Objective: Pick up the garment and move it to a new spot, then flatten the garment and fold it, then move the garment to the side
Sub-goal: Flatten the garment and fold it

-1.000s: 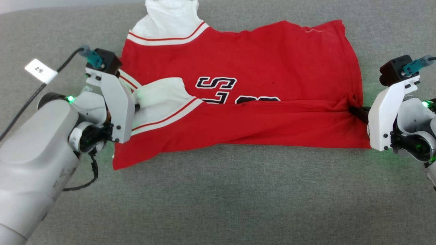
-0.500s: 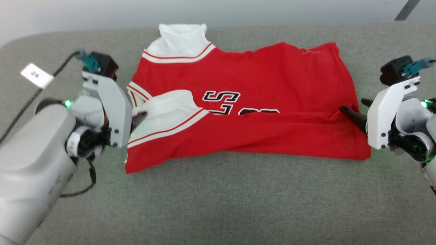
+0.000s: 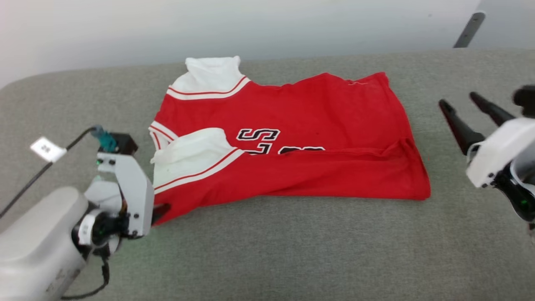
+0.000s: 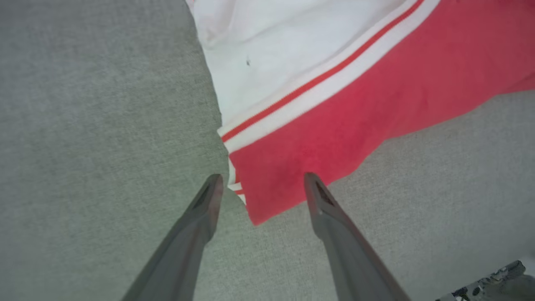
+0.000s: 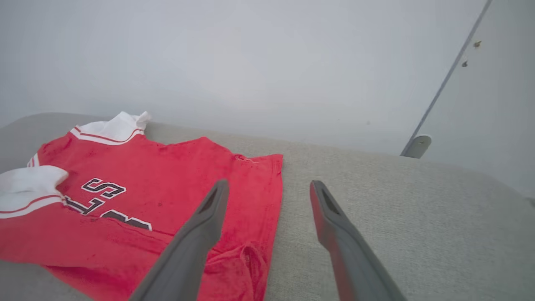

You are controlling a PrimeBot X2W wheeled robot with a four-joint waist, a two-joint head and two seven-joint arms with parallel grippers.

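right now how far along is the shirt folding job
Done: the shirt lies on the grey surface with its near edge folded up over the lettering and one white sleeve tucked in. In hand: nothing; the left gripper and right gripper are both open, gripping no cloth. Left: likely further folds, then moving it to the side.

We see the red T-shirt (image 3: 317, 125) lying folded lengthwise on the grey fabric surface (image 3: 267, 251). Its near half is laid over the black-and-white lettering. Its white, red-striped sleeves lie at our left, one turned onto the chest.
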